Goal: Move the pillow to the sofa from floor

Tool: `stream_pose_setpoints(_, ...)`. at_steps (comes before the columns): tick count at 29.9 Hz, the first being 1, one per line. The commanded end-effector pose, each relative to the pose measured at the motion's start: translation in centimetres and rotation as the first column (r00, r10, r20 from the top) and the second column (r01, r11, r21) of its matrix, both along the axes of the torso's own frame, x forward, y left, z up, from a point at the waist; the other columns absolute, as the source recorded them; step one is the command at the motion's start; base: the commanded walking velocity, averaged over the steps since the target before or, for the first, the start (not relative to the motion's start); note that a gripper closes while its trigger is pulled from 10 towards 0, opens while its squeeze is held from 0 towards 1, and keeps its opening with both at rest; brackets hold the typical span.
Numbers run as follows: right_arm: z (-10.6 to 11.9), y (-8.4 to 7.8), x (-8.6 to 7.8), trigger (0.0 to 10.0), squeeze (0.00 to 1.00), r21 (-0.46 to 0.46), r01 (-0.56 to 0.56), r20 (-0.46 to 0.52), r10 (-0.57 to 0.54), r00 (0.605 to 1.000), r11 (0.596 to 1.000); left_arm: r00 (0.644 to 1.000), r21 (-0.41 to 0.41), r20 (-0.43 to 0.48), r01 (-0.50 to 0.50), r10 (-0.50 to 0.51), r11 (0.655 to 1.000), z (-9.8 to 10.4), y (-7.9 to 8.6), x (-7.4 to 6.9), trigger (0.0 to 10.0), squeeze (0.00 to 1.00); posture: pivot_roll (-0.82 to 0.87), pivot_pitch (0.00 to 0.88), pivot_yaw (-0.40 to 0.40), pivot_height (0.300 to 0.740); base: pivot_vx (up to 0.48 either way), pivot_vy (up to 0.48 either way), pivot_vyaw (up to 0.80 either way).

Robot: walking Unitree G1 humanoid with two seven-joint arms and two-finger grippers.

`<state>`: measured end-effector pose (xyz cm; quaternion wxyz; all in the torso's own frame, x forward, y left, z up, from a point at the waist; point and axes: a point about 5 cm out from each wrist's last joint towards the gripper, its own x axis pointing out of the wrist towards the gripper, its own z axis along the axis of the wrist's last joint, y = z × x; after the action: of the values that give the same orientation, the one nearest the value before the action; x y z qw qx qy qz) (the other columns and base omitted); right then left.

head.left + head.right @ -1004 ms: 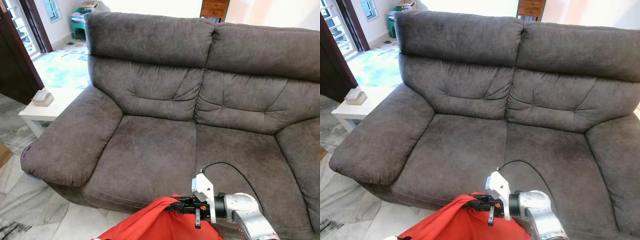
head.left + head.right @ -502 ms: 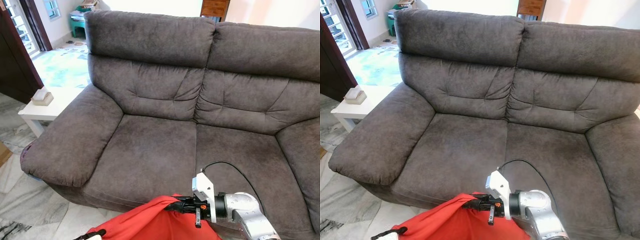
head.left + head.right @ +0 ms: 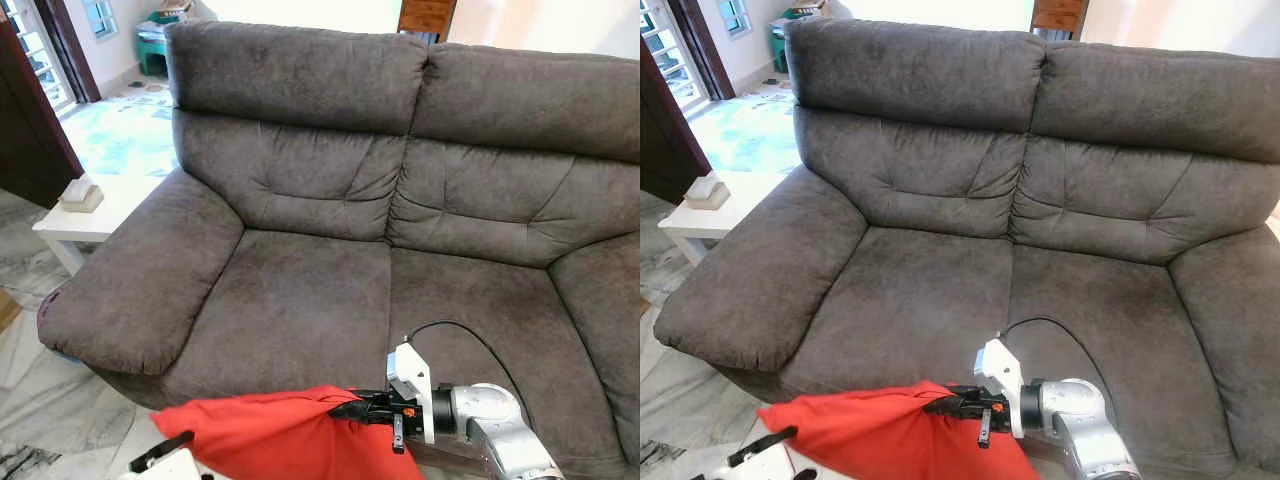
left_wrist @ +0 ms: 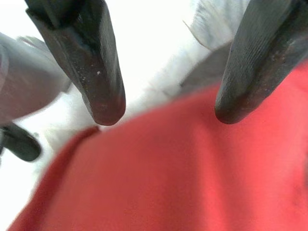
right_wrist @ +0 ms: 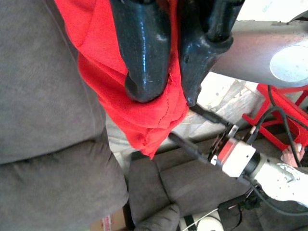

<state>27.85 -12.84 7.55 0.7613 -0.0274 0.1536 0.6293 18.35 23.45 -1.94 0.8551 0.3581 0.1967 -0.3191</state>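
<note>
Right tool (image 3: 350, 408) pinches red pillow (image 3: 270, 435) before sofa (image 3: 330, 300); no writing legible.

My right arm (image 3: 495, 420) reaches in from the lower right, its silver forearm bent at the elbow and the wrist pointing toward my left. At its tip my right gripper (image 3: 350, 408) has its two black fingers (image 5: 144, 53) pinched together on a fold of the pillow (image 3: 270, 435), red cloth squeezed between them. My left gripper (image 4: 166, 108) sits low at the bottom left, its fingers (image 4: 98, 72) spread apart with the pillow's red cloth just beyond the tips.
</note>
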Motion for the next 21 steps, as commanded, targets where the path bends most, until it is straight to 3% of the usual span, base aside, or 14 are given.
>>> stream_pose_setpoints(1,2.9,0.8,0.7,10.0,0.0,0.095,-0.049,0.107,0.039,0.994,0.994,0.998,0.0,-0.063,0.0,0.0,1.0,-0.8,0.4,-1.1,10.0,0.0,0.17,0.108,-0.039,0.74,0.0,0.0,0.0)
stream_pose_setpoints(3,2.9,0.7,0.7,10.0,0.0,0.095,-0.05,0.108,0.039,0.993,0.994,0.998,0.006,-0.056,0.004,-0.004,1.0,-0.8,0.4,-1.1,10.0,0.0,0.17,0.108,-0.039,0.74,0.0,0.0,0.0)
stream_pose_setpoints(7,1.6,-0.2,0.7,10.0,0.0,-0.043,-0.056,0.107,0.061,0.992,0.997,1.0,-0.039,0.01,0.013,-0.012,0.999,0.4,0.2,-0.3,10.0,0.0,0.17,0.111,-0.042,0.74,0.0,0.0,0.0)
stream_pose_setpoints(13,0.4,-0.7,0.5,10.0,0.0,-0.133,-0.063,0.091,0.075,0.993,0.989,0.999,-0.098,0.017,0.045,-0.044,0.994,1.5,-0.3,0.3,10.0,0.0,0.17,0.111,-0.043,0.74,0.0,0.0,0.0)
stream_pose_setpoints(14,0.1,-0.8,0.4,10.0,0.0,-0.159,-0.071,0.08,0.084,0.993,0.985,0.999,-0.119,0.007,0.052,-0.052,0.992,1.8,-0.3,0.4,10.0,0.07,0.17,0.111,-0.043,0.74,0.0,0.0,0.0)
stream_pose_setpoints(15,0.1,-0.9,0.3,10.0,0.0,-0.163,-0.074,0.078,0.087,0.993,0.984,0.997,-0.123,-0.005,0.074,-0.075,0.99,1.8,-0.4,0.3,10.0,1.0,0.18,0.113,-0.042,0.74,0.0,0.0,0.0)
stream_pose_setpoints(21,0.2,-0.9,0.2,10.0,0.0,-0.151,-0.082,0.078,0.095,0.992,0.985,0.989,-0.149,-0.057,0.125,-0.134,0.981,2.0,-0.7,-0.3,10.0,1.0,0.18,0.113,-0.042,0.74,0.0,0.0,0.0)
